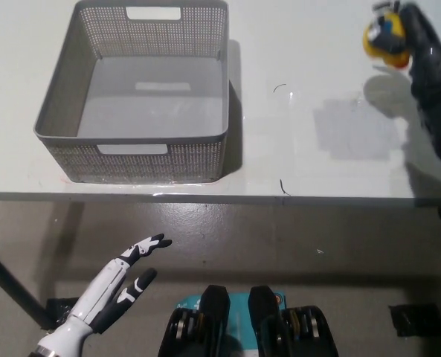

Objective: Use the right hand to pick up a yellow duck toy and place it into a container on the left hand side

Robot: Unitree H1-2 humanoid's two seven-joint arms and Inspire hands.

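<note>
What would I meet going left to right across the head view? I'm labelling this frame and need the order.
White left hand, open, low below the table edge → grey perforated plastic basket on the white table → yellow duck toy → black right hand, which holds the duck.

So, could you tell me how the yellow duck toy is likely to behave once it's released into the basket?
The duck toy, held in the right hand, looks rounded, so it may roll or tip on landing. It seems small and probably light. The basket walls should contain it.
</note>
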